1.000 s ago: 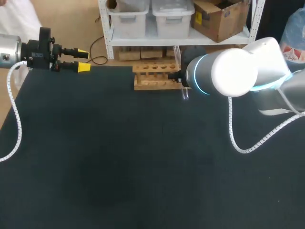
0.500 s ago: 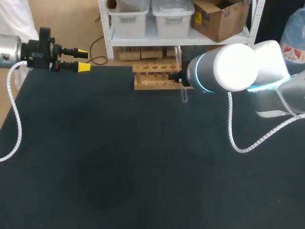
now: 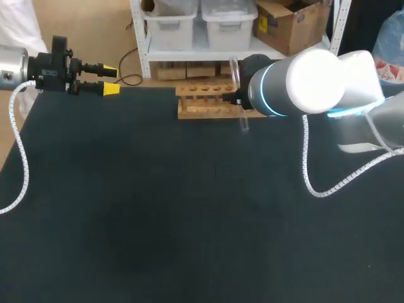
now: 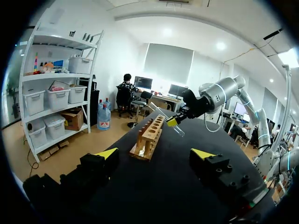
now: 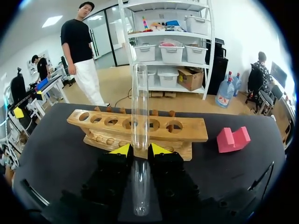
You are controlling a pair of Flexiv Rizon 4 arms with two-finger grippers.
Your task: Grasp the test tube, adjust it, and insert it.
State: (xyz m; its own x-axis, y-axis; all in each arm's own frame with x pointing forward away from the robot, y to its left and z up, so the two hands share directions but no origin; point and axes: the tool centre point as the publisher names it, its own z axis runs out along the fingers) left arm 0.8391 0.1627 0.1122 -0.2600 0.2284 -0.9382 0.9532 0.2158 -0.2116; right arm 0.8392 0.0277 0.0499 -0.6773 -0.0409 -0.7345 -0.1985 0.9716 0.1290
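A clear glass test tube (image 5: 139, 102) is held tilted between the yellow tips of my right gripper (image 5: 138, 150), which is shut on its lower half. The tube (image 3: 234, 71) is held at the right end of the wooden rack (image 3: 202, 101), just in front of it. The rack (image 5: 187, 133) has a row of round holes along its top and nothing in them. My right gripper (image 3: 238, 98) is mostly hidden behind its own arm in the head view. My left gripper (image 3: 110, 80) hangs open and empty at the table's far left edge; in its own view the tips (image 4: 156, 154) stand wide apart.
A red block (image 5: 232, 139) lies on the dark table (image 3: 189, 208) beside the rack's right end. My right arm's white cable (image 3: 322, 189) loops over the table on the right, and the left arm's cable (image 3: 19, 164) runs along the left edge.
My right arm has shifted slightly back toward the rack, carrying the tube a little left and away. The left arm has not moved.
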